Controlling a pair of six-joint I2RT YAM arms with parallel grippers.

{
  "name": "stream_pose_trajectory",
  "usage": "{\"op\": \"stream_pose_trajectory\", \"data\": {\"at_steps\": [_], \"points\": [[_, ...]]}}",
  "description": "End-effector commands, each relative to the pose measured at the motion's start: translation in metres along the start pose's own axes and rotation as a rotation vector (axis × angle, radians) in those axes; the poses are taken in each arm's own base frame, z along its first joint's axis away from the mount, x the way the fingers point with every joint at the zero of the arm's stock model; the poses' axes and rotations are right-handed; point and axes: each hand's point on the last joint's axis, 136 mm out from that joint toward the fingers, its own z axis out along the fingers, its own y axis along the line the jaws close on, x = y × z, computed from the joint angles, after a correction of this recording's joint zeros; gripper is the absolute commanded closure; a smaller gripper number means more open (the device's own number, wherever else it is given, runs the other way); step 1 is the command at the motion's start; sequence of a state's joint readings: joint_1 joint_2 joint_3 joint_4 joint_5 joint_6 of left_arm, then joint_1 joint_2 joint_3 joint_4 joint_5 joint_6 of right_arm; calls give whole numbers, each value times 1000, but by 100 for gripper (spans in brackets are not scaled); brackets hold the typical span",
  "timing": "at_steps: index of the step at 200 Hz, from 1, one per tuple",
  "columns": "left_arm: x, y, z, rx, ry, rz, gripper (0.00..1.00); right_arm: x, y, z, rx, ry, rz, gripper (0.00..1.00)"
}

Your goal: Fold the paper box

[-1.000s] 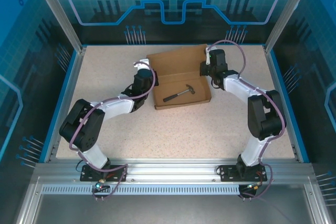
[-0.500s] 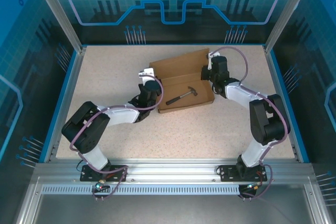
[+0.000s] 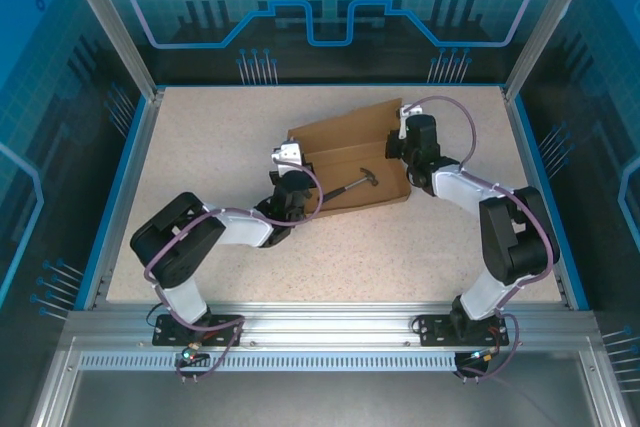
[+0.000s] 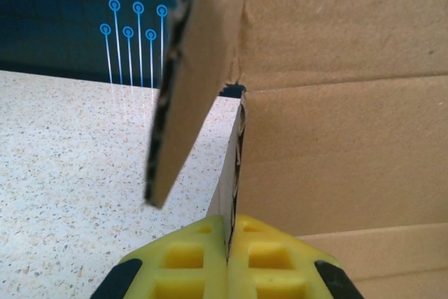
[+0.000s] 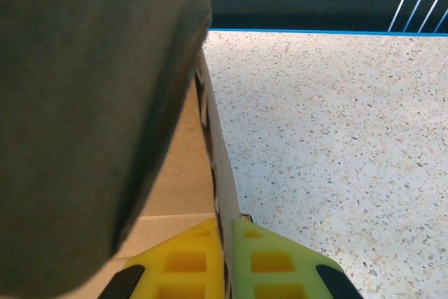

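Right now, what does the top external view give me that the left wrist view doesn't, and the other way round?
Top external: the hammer lying inside the paper box, and the right arm at the box's right wall. Left wrist: the left fingers shut on a wall edge, with a flap tilted beside it. Both: brown cardboard and the speckled table.

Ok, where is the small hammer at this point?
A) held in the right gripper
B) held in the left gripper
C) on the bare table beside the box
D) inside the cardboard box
D: the hammer lies on the floor of the paper box, between its raised walls.
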State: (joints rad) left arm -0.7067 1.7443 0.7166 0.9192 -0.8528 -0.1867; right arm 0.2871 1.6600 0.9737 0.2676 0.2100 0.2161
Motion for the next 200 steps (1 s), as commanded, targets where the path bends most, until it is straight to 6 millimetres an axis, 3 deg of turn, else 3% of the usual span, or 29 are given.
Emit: {"op": "stream_pose_trajectory", "data": {"at_steps": [1,52,73,79,200], "points": [[24,-28,-12,131,35,61,100,5,28,-9,-110,-5,-27,96],[31,-27,-17,141,31,81,100,13,24,-14,-100,-9,-29,96],[33,-23,-19,142,24,85,100,8,25,-17,-104,-27,-24,96],[34,-22,-20,143,24,88,100,20,22,-17,-98,-6,-24,96],[31,-26,-24,171,28,87,100,41,17,-32,-79,17,4,96]]}}
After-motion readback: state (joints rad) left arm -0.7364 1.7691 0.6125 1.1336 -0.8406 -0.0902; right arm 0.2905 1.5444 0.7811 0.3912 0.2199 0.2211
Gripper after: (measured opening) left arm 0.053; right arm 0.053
